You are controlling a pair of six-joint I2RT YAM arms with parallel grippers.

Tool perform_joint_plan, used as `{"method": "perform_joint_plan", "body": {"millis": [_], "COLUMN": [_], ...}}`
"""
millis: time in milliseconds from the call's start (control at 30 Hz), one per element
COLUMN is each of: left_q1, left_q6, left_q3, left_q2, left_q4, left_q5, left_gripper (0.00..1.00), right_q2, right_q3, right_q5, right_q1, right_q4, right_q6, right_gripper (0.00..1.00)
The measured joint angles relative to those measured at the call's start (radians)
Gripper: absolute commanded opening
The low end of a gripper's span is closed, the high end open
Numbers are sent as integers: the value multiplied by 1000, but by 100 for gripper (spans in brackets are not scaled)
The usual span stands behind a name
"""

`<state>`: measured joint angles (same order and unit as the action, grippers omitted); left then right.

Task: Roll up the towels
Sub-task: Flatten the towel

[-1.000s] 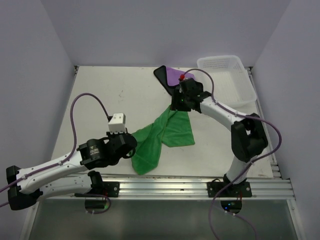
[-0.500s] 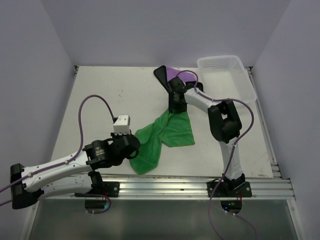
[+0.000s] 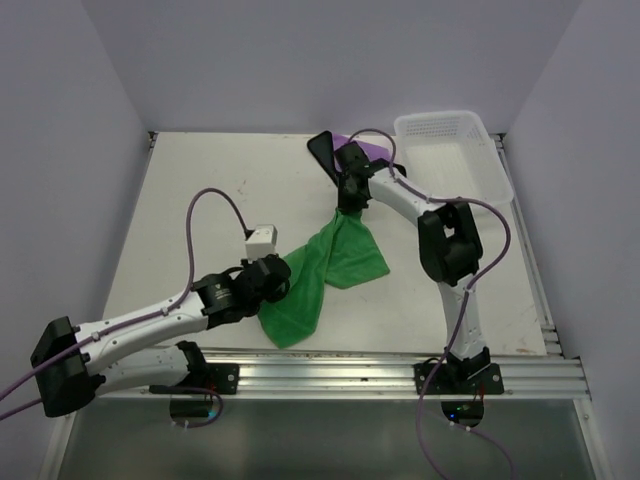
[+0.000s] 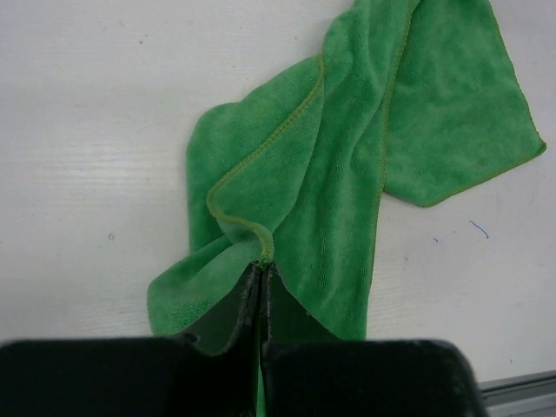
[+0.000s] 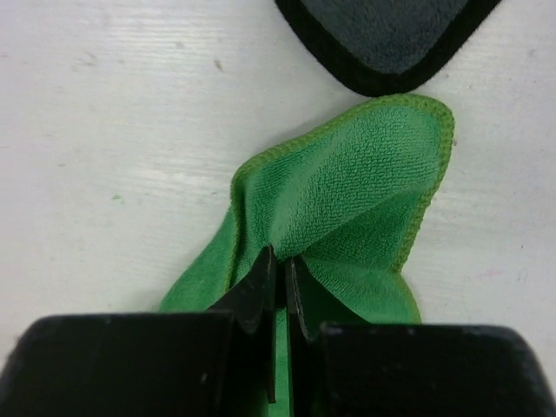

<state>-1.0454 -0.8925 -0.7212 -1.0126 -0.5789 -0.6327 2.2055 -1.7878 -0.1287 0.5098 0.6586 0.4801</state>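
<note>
A bright green towel (image 3: 325, 268) lies crumpled along the table's middle, stretched between both arms. My left gripper (image 4: 262, 268) is shut on a hemmed fold at its near end; the green towel (image 4: 347, 165) spreads away from the jaws. My right gripper (image 5: 280, 261) is shut on a pinch of the green towel (image 5: 356, 174) at its far corner. In the top view the right gripper (image 3: 347, 203) sits just in front of the purple towel (image 3: 340, 151), whose black back and edging (image 5: 382, 43) shows at the top of the right wrist view.
A white lattice basket (image 3: 455, 160) stands at the back right corner of the table (image 3: 200, 200). The left arm's purple cable (image 3: 215, 215) arches over the near left. A metal rail (image 3: 400, 375) runs along the near edge.
The right gripper has closed on the green towel's far corner. The left arm has slid right and a little farther in with the near end; the towel has bunched narrower.
</note>
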Motion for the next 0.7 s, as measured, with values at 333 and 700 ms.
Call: {"method": "perform_joint_plan", "body": {"millis": [333, 700], "left_q1": [426, 902], "left_q6": [147, 262], "left_q3": [13, -63], "left_q2": [-158, -95], "left_q4": [227, 232], "left_q5": [318, 470], "left_gripper": [0, 0], "right_q2": [-358, -834], "right_q3": [74, 629], "right_q5": [84, 68], "right_q1": [-5, -24], "right_q4": [-32, -99], "right_q6": [-12, -34], "right_gripper": [0, 0]}}
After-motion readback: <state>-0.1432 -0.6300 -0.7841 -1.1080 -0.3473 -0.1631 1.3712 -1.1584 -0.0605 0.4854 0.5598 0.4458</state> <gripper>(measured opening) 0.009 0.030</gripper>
